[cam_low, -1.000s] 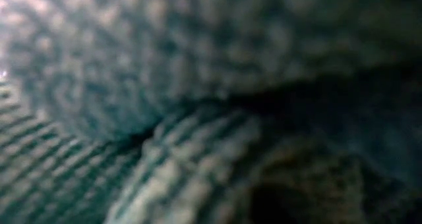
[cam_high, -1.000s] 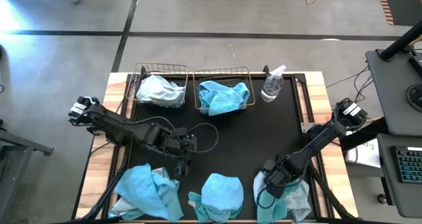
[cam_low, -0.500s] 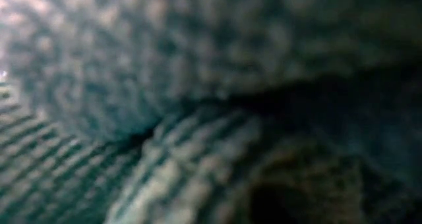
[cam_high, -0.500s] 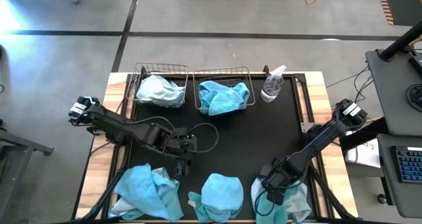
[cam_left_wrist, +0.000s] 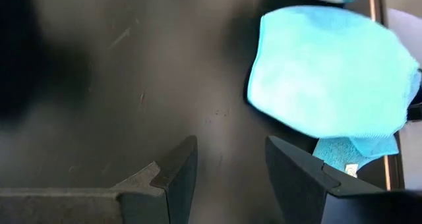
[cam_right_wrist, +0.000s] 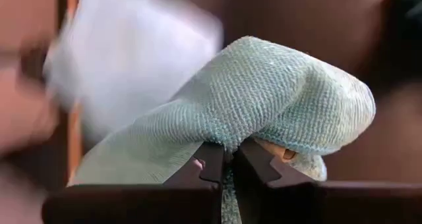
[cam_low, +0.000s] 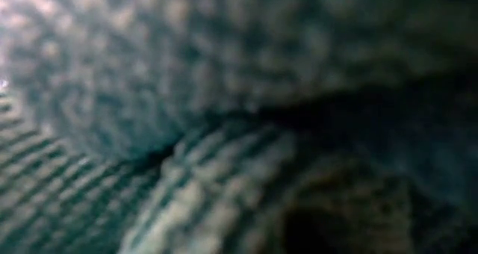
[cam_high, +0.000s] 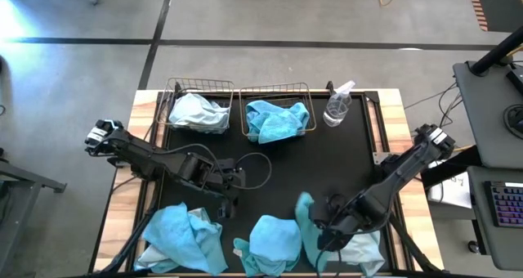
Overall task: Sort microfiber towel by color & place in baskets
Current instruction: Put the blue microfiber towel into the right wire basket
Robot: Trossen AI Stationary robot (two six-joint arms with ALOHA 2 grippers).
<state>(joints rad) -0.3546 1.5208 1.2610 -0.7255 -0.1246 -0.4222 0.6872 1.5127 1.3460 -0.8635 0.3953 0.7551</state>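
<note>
My right gripper [cam_high: 321, 222] is shut on a turquoise microfiber towel [cam_high: 305, 223] and holds it up over the table's near right part. A pale towel [cam_high: 360, 249] lies under it on the mat. Two more turquoise towels [cam_high: 184, 235] [cam_high: 274, 240] lie along the near edge. Two wire baskets stand at the far edge: the left basket [cam_high: 173, 92] holds a pale towel [cam_high: 196, 111], the right basket [cam_high: 304, 90] a turquoise one [cam_high: 276, 119]. My left gripper [cam_high: 224, 199] hovers open over bare mat, near a turquoise towel [cam_left_wrist: 330, 72]. My right gripper pinches a bunched fold of the turquoise towel [cam_right_wrist: 227, 140] between its two fingers [cam_right_wrist: 210, 163], which slant down at it from the right. The cloth bulges over the fingertips and hangs slack below them. Whether its lower end [cam_high: 310, 252] rests on the table I cannot tell.
A clear spray bottle [cam_high: 337, 105] stands right of the baskets at the far edge. The black mat [cam_high: 327, 163] is bare in the middle. Blurred cloth close to the lens [cam_low: 224, 119] fills the low view.
My right gripper has shut on the turquoise towel, then risen and shifted toward the table's left, its wrist rolling. The turquoise towel has been pulled up off the pale towel, which stays on the mat, more of it showing.
</note>
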